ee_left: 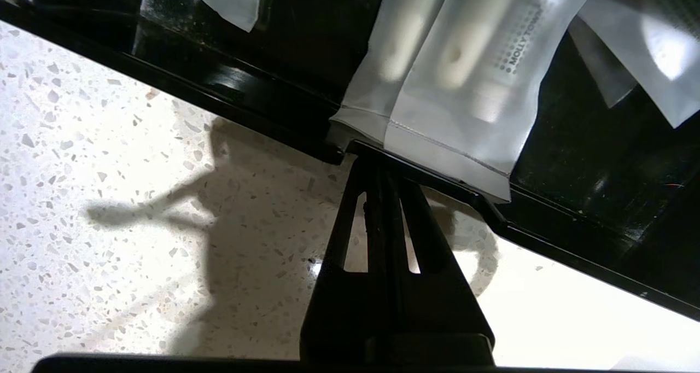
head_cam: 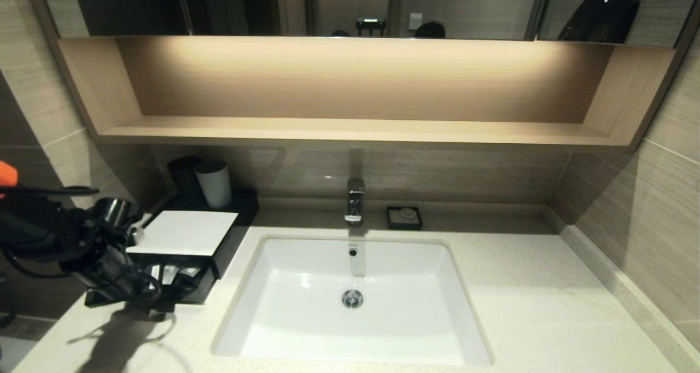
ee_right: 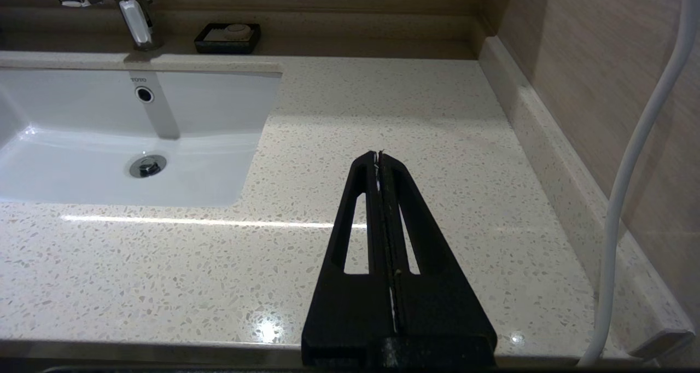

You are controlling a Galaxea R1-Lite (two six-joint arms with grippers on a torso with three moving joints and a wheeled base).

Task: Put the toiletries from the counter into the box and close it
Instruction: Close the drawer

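head high; wrists low, sink [head_cam: 350,302] shared

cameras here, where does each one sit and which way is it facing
Head view: high on the robot, looking forward and down at the sink, shelf and box; its left arm shows.
Left wrist view: behind the shut left gripper, facing the open drawer's front edge and the wrapped toiletries inside.
Right wrist view: behind the shut right gripper, facing across the counter toward the faucet and soap dish.
Head and right wrist views share sink, faucet and soap dish.

Faucet [head_cam: 354,200], soap dish [head_cam: 404,218], cup [head_cam: 214,183]
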